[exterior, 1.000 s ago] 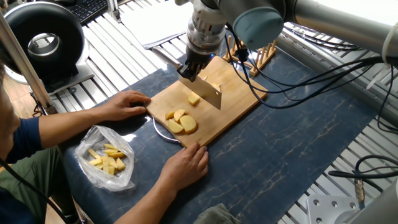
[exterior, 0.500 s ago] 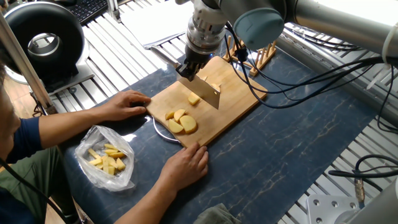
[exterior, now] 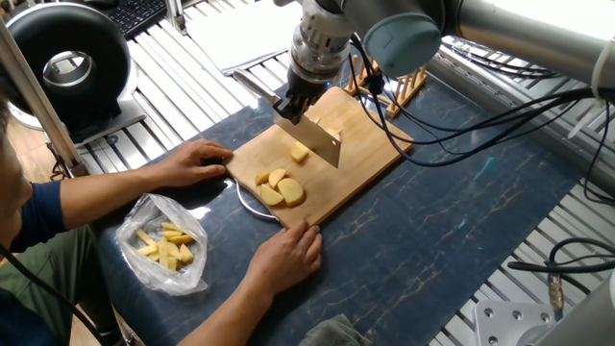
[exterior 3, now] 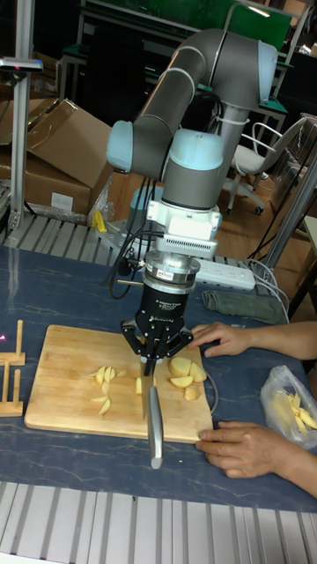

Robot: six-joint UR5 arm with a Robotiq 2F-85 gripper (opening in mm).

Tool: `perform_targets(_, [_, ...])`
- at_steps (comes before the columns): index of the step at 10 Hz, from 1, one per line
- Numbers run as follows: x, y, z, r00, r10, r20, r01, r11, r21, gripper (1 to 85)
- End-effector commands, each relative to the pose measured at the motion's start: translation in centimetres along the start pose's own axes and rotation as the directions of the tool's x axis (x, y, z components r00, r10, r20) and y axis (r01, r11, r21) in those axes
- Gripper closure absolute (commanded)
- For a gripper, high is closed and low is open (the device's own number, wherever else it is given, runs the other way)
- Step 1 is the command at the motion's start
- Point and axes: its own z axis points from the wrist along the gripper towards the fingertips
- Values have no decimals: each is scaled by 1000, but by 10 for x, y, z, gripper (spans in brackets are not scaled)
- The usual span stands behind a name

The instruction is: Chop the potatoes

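My gripper [exterior: 291, 106] [exterior 3: 156, 350] is shut on a knife [exterior: 323, 144] and hangs over the wooden cutting board [exterior: 370, 154] [exterior 3: 62, 388]. The blade stands edge-down across the board, with the handle [exterior 3: 156, 434] sticking out past the gripper. One small potato piece [exterior: 300, 153] lies just in front of the blade. Larger rounded potato chunks [exterior: 280, 188] [exterior 3: 185, 368] sit near the board's near corner. Thin cut potato slices [exterior 3: 104, 381] lie on the other side of the blade. A person's two hands [exterior: 197, 161] [exterior: 288, 255] steady the board's edges.
A clear plastic bag [exterior: 165, 245] [exterior 3: 291, 407] of yellow pieces lies on the dark mat beside the person. A wooden rack [exterior: 399, 82] stands behind the board. A black round device [exterior: 67, 62] sits at the far left. Cables [exterior: 500, 115] trail to the right.
The gripper and knife have barely moved. The potatoes and the person's hands have not moved.
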Motion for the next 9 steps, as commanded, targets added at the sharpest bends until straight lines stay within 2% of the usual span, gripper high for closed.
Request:
perform_targets(1, [-1, -1, 2, 1000, 6, 7, -6, 1000, -9, 847])
perform_targets(9, [-2, -3, 7, 1000, 2, 14, -2, 1000, -6, 847])
